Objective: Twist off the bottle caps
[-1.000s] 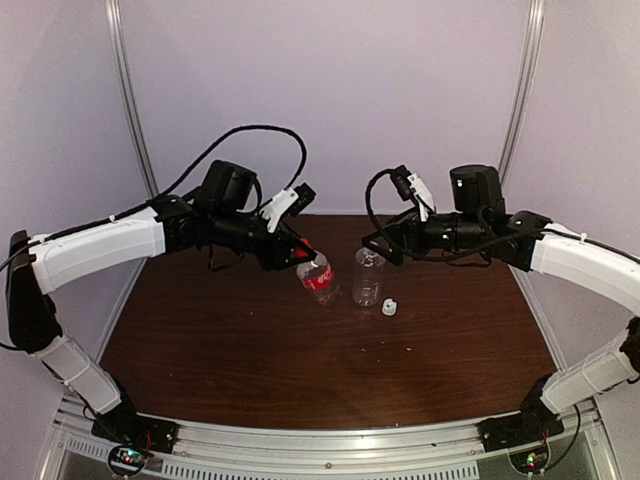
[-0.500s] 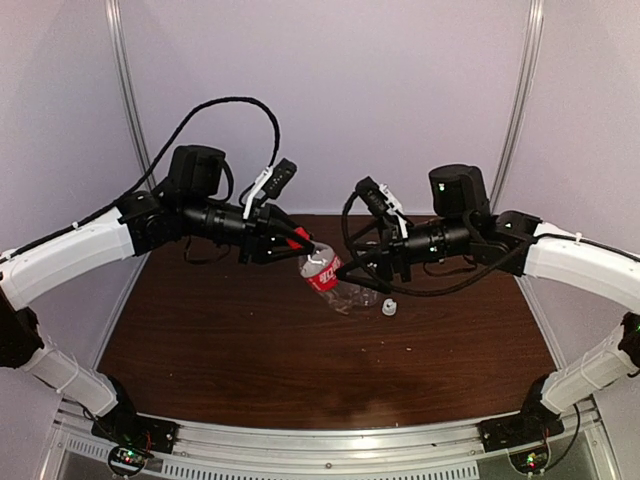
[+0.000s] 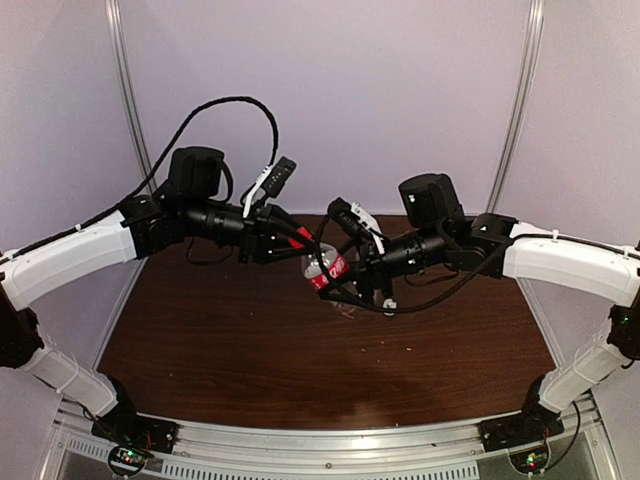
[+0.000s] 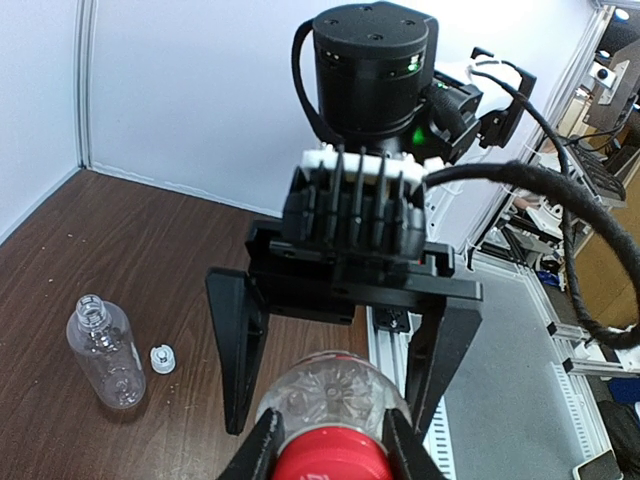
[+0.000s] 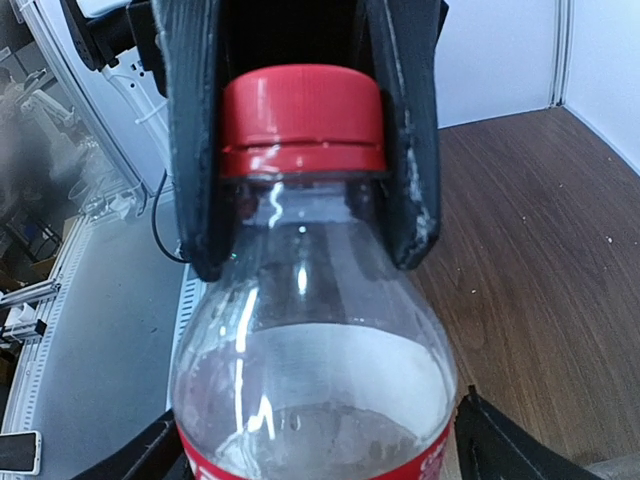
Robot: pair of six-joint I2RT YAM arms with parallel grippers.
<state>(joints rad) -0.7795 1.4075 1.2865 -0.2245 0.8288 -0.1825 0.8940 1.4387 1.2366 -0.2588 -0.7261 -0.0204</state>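
1. The left hand [image 3: 304, 240] and the right hand [image 4: 330, 405] meet tip to tip above the far middle of the surface [image 3: 250, 350]. The back wall [image 3: 330, 100] stands close behind them. The broad brown stretch of surface lies on their near side, toward the arm bases.
2. The left hand is clenched on the red cap [image 5: 303, 118], with 1 finger pressed to each side of it.
3. That cap sits on the neck of the labelled bottle [image 5: 312, 330]. The bottle hangs tilted off the surface between the 2 hands, its base toward the right hand.
4. The right hand is spread wide, its 2 fingers straddling the bottle's body. Whether they touch it cannot be told.
5. Below the right hand, the unlabelled bottle [image 4: 105, 350] rests on the surface with its neck uncapped. The white cap [image 4: 161, 358] lies just beside it.
6. Both bottles look empty.
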